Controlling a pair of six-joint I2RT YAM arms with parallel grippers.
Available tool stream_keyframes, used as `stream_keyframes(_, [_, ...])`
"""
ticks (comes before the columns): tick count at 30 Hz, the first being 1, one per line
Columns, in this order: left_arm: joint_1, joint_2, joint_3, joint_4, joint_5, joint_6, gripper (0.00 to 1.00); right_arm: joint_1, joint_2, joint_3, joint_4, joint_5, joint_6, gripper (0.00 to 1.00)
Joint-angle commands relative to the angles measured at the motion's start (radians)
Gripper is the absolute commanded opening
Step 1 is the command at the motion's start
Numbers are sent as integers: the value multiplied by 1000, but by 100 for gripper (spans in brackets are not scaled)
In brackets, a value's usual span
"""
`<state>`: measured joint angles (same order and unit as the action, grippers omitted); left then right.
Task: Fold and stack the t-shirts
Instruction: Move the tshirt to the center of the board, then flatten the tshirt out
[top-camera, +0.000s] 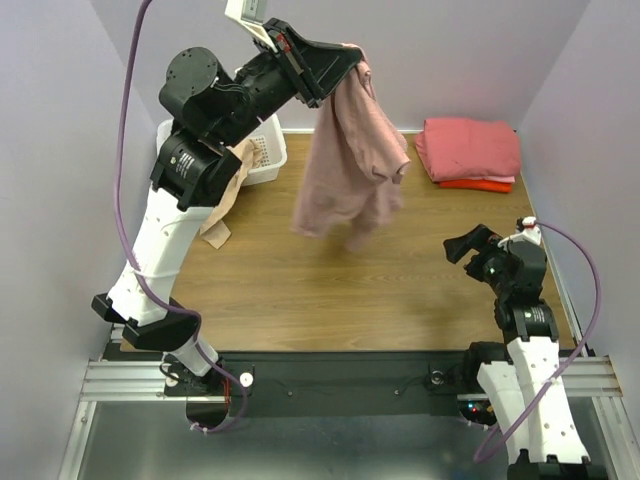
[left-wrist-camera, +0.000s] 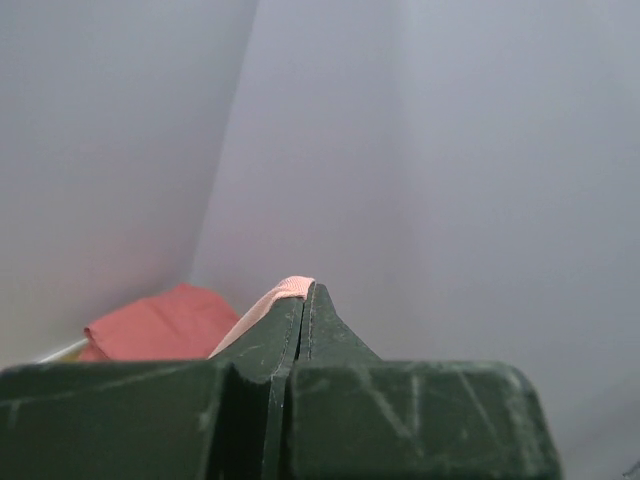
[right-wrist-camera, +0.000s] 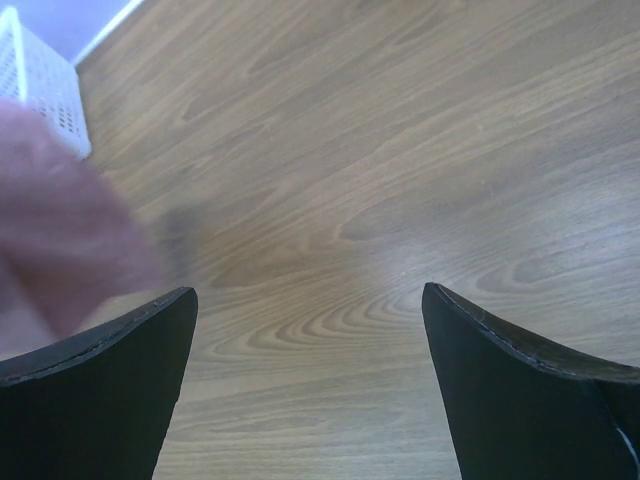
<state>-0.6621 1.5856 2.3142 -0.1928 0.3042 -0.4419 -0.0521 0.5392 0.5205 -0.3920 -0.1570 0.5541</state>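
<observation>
My left gripper (top-camera: 352, 52) is raised high at the back and shut on an edge of the dusty-pink t-shirt (top-camera: 350, 170), which hangs down in folds above the table. A strip of its cloth (left-wrist-camera: 268, 306) shows beside my shut fingers in the left wrist view. Folded salmon-pink (top-camera: 470, 147) and orange-red (top-camera: 475, 185) t-shirts lie stacked at the back right; the stack also shows in the left wrist view (left-wrist-camera: 160, 325). A beige t-shirt (top-camera: 232, 185) hangs over the basket's front. My right gripper (top-camera: 468, 247) is open and empty, low over the table's right side; the hanging shirt (right-wrist-camera: 60, 230) blurs at its left.
A white lattice basket (top-camera: 268, 160) stands at the back left, partly behind the left arm; its corner shows in the right wrist view (right-wrist-camera: 40, 85). The wooden table (top-camera: 330, 290) is walled by lilac panels at the back and sides.
</observation>
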Motion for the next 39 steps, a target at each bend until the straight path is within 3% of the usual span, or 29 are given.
stream_keyframes(1, [-5,-13,-13,108,50,-20,0,-2,-57,55,5,56,17,100])
stream_keyframes(4, [-5,-97,-143,159,27,-29,0,-2,-96,78,-31,120,27,100])
stream_keyframes(8, [1,-278,-635,188,-141,-24,0,-2,-124,99,-82,201,41,100])
stream_keyframes(10, [30,-402,-845,220,-331,-99,0,-2,-117,116,-120,246,41,100])
stream_keyframes(11, [48,-439,-1050,227,-377,-131,1,-2,-110,124,-134,261,32,100])
stream_keyframes(12, [65,-473,-1141,227,-428,-162,14,-2,-104,131,-166,284,30,100])
stream_keyframes(13, [108,-525,-1296,219,-430,-222,54,-2,-85,147,-180,325,29,100])
stream_keyframes(15, [142,-564,-1409,194,-428,-267,98,-2,-65,157,-209,339,20,100])
stream_keyframes(19, [164,-634,-1553,83,-462,-331,99,-2,-13,153,-211,225,23,100])
stream_keyframes(20, [164,-660,-1570,58,-458,-333,98,-2,20,150,-209,130,18,100])
stream_keyframes(28, [141,-766,-1822,15,-310,-434,99,0,142,66,-153,-228,-25,100])
stream_keyframes(33, [76,-826,-1990,23,-247,-563,98,69,162,0,-108,-272,-3,100])
stream_keyframes(39, [12,-839,-2076,65,-220,-638,98,354,228,-74,7,-164,139,100])
